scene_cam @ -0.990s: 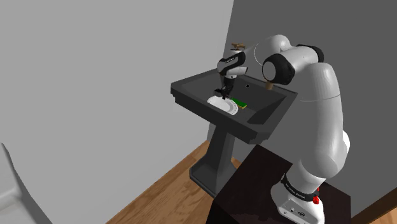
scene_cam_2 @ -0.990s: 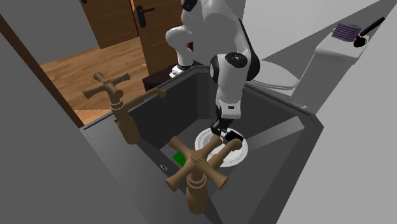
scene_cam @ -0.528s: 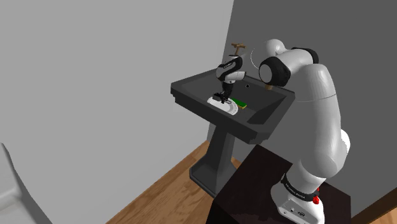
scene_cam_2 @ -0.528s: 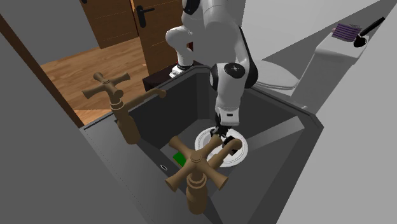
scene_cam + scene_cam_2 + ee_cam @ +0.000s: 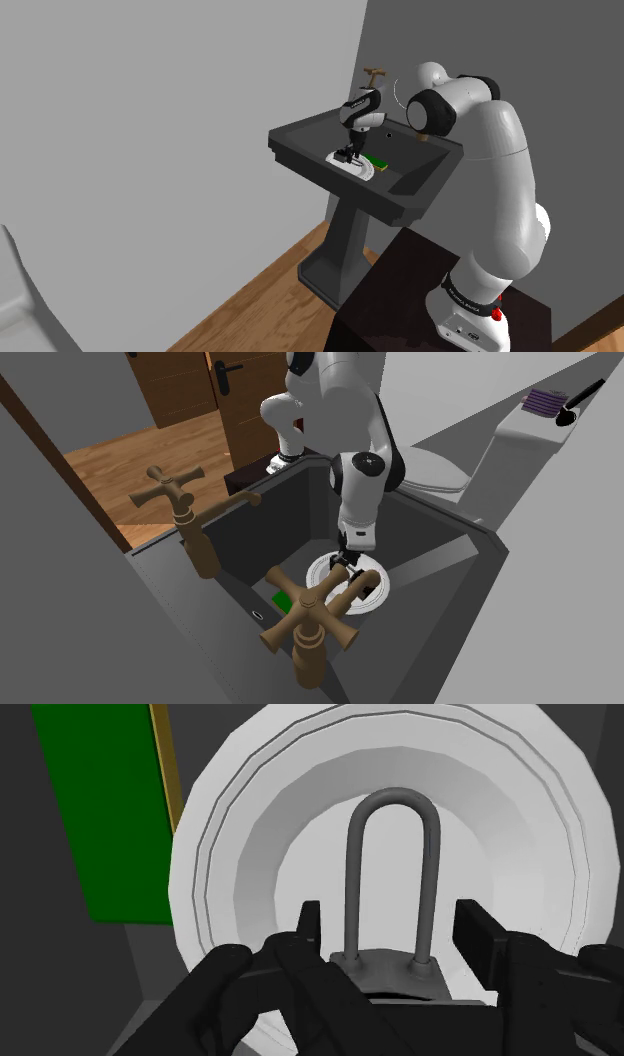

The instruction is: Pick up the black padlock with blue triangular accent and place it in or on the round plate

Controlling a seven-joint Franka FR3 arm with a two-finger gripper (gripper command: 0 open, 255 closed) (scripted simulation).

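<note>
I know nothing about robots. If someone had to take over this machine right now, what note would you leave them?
Gripper: low over the plate, fingers apart on either side of the padlock, with a thin gap showing beside it, so it looks released rather than held.
Padlock: on the white round plate, its loop pointing away from the gripper.
Plate: at the bottom of the dark sink, next to a green pad.
Done: padlock carried to the plate and apparently let go.
Left: lift the gripper straight up and check the padlock stays on the plate.
</note>
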